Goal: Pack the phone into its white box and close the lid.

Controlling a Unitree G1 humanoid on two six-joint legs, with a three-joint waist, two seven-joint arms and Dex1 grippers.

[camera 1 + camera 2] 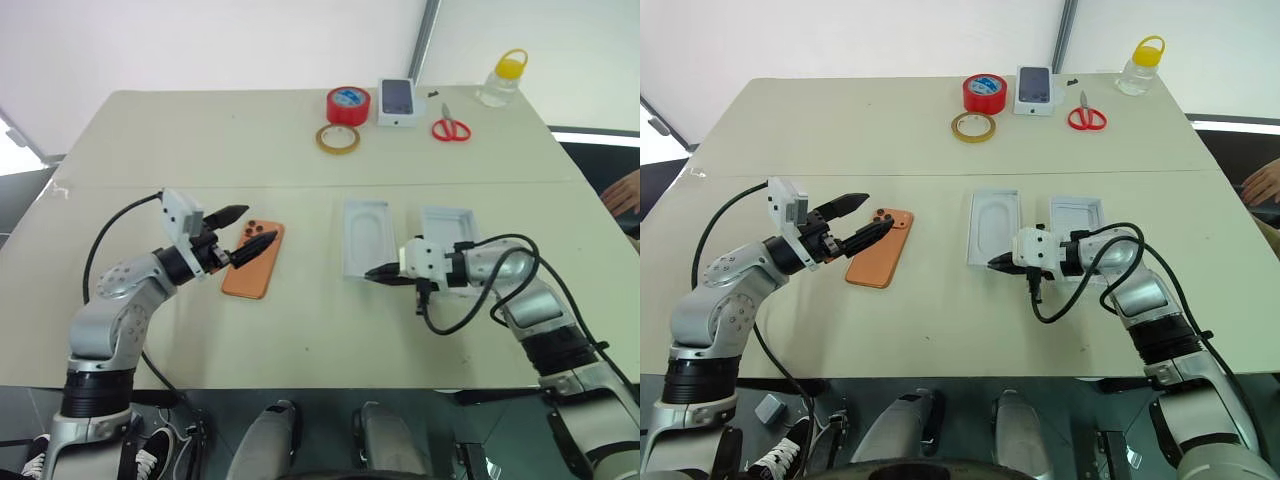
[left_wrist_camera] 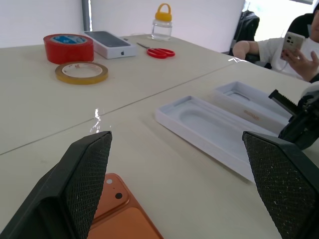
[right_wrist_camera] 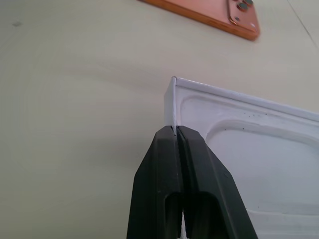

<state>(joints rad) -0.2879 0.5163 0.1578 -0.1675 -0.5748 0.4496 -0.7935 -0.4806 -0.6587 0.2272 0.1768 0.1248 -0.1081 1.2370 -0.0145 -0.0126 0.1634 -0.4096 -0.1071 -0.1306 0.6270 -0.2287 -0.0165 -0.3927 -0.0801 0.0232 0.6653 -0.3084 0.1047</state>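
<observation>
Cream worktop [image 1: 300,330] spreads under both my arms. Lying face down to my left is the phone [image 1: 255,260], orange, lenses up. My left end effector [image 1: 248,230] hovers over it with fingers spread wide. My right end effector [image 3: 175,133] is pinched shut on the near wall of the white box [image 1: 365,238] (right at its corner). Just beside the tray, on its right, rests the lid [image 1: 447,228]. Tape rolls [image 1: 347,105], scissors [image 1: 451,127] and a bottle [image 1: 503,78] line the far edge.
</observation>
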